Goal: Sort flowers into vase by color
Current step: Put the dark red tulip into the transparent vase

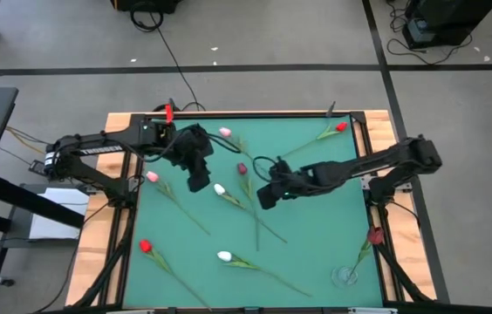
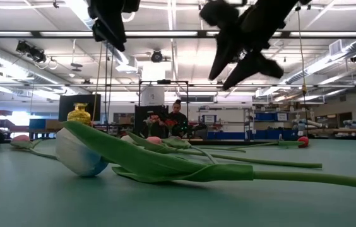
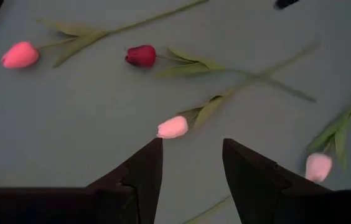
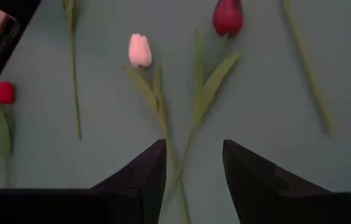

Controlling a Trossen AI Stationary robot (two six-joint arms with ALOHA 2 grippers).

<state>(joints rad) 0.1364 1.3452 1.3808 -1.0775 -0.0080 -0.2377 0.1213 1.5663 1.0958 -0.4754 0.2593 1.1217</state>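
Left gripper [image 1: 197,181]: hung above the green mat [image 1: 307,253] near its far left part, fingers [image 3: 139,177] parted with a clear gap, holding nothing.
Right gripper [image 1: 266,196]: hung above mat centre, fingers [image 4: 143,175] likewise apart and empty.
White tulip [image 1: 220,189]: lay between the two grippers, stem running toward the near right.
Dark maroon tulip [image 1: 242,168]: lay just beyond the right gripper; its stem crossed the white tulip's.
Pink tulips [image 1: 225,133]: one at the far edge, another [image 1: 152,177] at the left edge.
Red tulips [image 1: 342,126]: far right corner and near left [image 1: 145,247].
Second white tulip [image 1: 224,256]: near centre, its stem cut off at the right edge of the low view.
Glass vase [image 1: 345,277]: near right corner, hard to make out; a dark red tulip [image 1: 374,235] stood over its rim.
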